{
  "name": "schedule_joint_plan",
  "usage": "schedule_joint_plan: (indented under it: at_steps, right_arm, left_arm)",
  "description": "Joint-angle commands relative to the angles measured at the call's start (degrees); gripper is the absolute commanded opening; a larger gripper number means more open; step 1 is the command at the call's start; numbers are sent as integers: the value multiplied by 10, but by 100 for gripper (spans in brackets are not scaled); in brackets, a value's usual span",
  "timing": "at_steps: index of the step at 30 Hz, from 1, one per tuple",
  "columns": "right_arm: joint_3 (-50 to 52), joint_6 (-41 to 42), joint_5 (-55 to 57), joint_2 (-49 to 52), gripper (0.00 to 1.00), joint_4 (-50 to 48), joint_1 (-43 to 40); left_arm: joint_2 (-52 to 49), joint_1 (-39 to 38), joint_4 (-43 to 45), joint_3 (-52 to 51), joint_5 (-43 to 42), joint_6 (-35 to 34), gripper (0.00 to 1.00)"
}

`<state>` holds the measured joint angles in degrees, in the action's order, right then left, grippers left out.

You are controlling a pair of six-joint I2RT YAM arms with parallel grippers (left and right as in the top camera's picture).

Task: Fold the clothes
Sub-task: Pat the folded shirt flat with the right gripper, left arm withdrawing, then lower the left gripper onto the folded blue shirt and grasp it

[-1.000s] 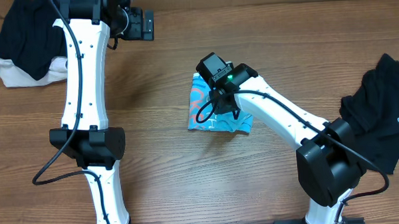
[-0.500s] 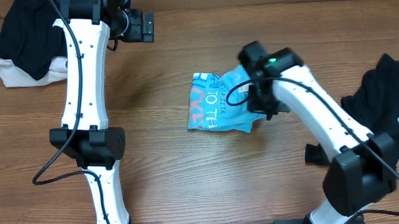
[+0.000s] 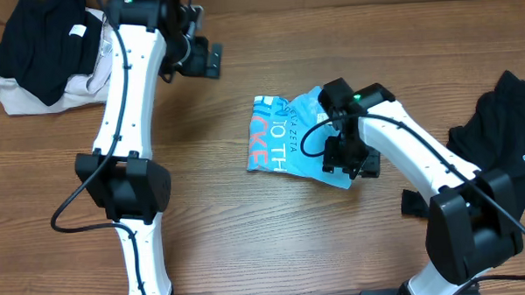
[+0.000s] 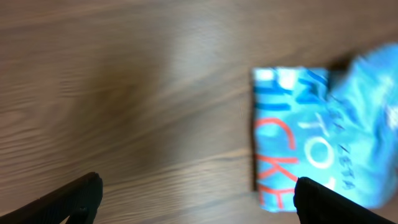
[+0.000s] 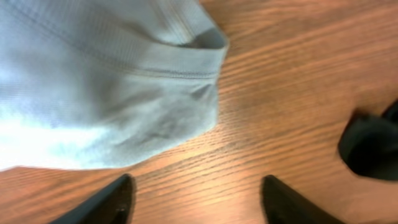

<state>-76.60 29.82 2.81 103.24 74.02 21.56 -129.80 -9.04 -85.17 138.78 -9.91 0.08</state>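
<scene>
Blue T-shirt [image 3: 284, 142] lies folded mid-table [image 3: 248, 244], right gripper [image 5: 196, 196] parted and empty just off its right corner, probably so the fold settles undisturbed; left gripper [image 4: 196, 193] hovers well apart, wide open, empty.

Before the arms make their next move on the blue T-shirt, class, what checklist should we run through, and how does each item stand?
1. The right gripper is open and empty: ok; bare wood shows between its fingers.
2. The left gripper is open and empty: ok.
3. The blue T-shirt lies flat: not ok; its right side is bunched.
4. The T-shirt is apart from the black garment: ok.
5. The left gripper is over the T-shirt: not ok; it is off to one side, above the table.
6. Hidden layers are aligned: cannot tell.
</scene>
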Motion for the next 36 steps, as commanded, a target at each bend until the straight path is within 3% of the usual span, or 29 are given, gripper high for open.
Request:
schedule_joint_plan:
  at_steps: [1, 5, 8, 20, 31, 36]
  right_arm:
    - [-42, -12, -6, -27, 83, -2, -37]
    - [-77, -38, -11, -49, 95, -2, -82]
    - [-84, -48, -13, -59, 99, -5, -116]
    - [-84, -78, -17, -60, 100, -13, -187]
    - [-84, -78, -16, -60, 100, -29, -187]
    - [-84, -78, -17, -60, 100, -33, -187]
  left_arm:
    - [-2, -26, 9, -31, -94, 42, 100]
    - [-2, -67, 12, -61, -139, 68, 100]
    - [-2, -101, 22, -90, -139, 80, 100]
    - [-2, -199, 114, -256, -126, 137, 100]
    - [-2, -196, 218, -380, 124, 100, 100]
    - [-2, -179, 259, -390, 304, 100, 100]
